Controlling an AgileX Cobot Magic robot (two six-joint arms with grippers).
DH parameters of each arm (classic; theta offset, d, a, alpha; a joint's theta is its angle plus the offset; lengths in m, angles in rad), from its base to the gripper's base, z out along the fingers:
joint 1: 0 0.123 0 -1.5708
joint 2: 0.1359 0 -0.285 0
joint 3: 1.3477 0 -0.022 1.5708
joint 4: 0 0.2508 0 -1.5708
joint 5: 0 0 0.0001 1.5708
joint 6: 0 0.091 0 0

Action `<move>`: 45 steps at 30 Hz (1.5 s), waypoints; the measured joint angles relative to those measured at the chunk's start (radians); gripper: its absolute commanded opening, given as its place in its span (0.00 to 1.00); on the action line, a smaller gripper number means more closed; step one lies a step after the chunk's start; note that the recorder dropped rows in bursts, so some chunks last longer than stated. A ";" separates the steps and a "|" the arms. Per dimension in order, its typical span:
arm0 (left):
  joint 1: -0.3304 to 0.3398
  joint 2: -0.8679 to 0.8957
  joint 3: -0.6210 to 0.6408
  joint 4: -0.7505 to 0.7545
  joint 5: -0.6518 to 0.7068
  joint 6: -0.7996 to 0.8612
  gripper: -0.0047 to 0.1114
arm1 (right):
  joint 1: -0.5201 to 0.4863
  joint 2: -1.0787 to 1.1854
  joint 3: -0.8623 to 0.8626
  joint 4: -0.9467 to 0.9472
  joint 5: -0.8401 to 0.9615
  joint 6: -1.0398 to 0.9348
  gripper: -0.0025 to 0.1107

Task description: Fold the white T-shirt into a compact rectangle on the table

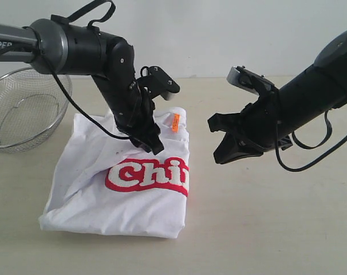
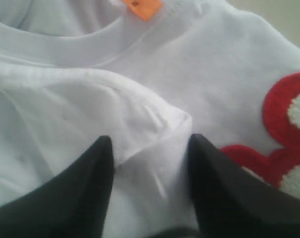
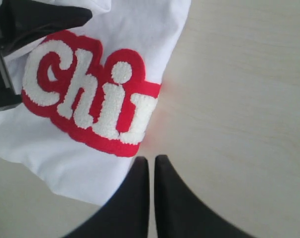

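The white T-shirt lies folded on the table, left of centre, red lettering facing up. Behind the lettering, the left gripper is down at the cloth, fingers apart on either side of a raised fold. The right gripper hangs over bare table just beside the shirt's right edge, fingers pressed together, holding nothing. An orange tag shows at the collar. A wire-mesh bowl stands far left.
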 measured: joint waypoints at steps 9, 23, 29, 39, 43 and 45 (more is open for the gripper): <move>0.000 0.005 0.000 0.039 -0.005 -0.002 0.21 | 0.000 0.000 0.000 0.004 0.000 0.000 0.02; 0.029 -0.043 0.000 0.328 0.035 -0.278 0.08 | 0.000 0.000 0.000 0.013 -0.006 -0.002 0.02; 0.093 -0.055 0.000 0.334 0.068 -0.296 0.08 | 0.000 0.000 0.000 0.019 -0.006 -0.004 0.02; 0.134 -0.055 0.000 0.334 0.104 -0.355 0.14 | 0.000 0.000 0.000 0.021 -0.006 -0.006 0.02; 0.134 -0.055 0.000 0.334 0.106 -0.356 0.38 | 0.000 0.000 0.000 0.024 -0.006 -0.006 0.02; 0.136 -0.055 0.000 0.334 0.106 -0.362 0.50 | 0.000 0.000 0.000 0.024 -0.006 -0.006 0.02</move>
